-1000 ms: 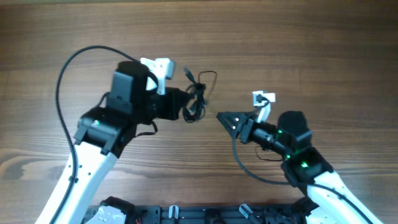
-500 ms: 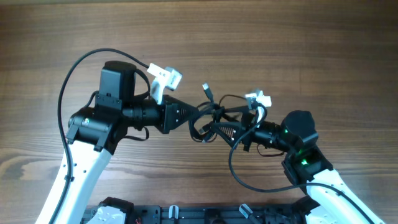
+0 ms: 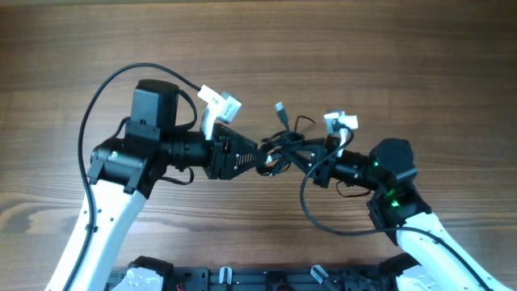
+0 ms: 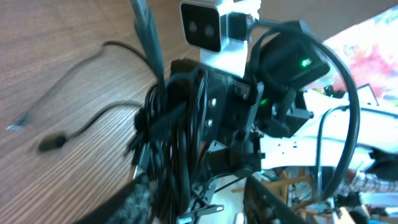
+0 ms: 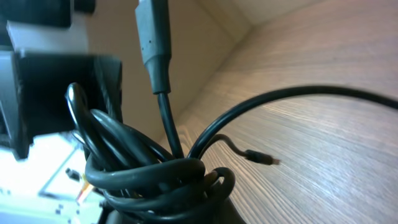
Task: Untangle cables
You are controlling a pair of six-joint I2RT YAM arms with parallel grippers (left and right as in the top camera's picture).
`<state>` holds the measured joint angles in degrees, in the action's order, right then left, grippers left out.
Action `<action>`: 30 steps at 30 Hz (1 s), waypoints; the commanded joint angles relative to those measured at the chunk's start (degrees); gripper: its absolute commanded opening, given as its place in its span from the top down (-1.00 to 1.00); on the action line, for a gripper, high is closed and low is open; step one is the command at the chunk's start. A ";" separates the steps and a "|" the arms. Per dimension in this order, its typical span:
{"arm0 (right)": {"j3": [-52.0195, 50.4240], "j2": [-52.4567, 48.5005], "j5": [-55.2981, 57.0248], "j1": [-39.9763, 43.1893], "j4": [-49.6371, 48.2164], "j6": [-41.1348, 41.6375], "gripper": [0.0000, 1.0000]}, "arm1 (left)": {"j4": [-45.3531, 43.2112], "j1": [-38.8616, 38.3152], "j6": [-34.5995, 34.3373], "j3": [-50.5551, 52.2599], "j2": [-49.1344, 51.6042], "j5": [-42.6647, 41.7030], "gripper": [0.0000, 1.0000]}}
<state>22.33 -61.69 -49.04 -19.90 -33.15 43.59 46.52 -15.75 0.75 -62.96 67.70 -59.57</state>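
The cables formed one knotted bundle over the middle of the counter, directly between the two grippers. The left gripper was opening at the bundle's left side. The right gripper touched its other side, and those fingers had closed on it. One grey plug stuck out toward the far edge. A second earlier the bundle had been at the left gripper alone, nearer the far edge, with the right gripper well apart. The cords inside the knot could not be counted.
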 commanded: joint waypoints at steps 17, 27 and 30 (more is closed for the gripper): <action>0.28 -0.42 6.58 -0.85 3.76 36.04 0.91 | -9.68 -5.31 -1.14 -0.79 2.45 16.20 -0.19; 0.28 -1.01 5.14 -3.17 3.21 37.57 0.91 | -9.44 -10.32 0.09 -0.74 5.86 21.33 -0.08; 0.28 -1.01 4.63 -3.17 3.21 37.38 0.91 | -9.49 -10.29 0.09 -0.74 7.98 21.38 -0.03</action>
<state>22.33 -62.43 -42.02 -22.81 -29.17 80.60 36.93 -25.87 -0.05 -62.96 73.67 -39.24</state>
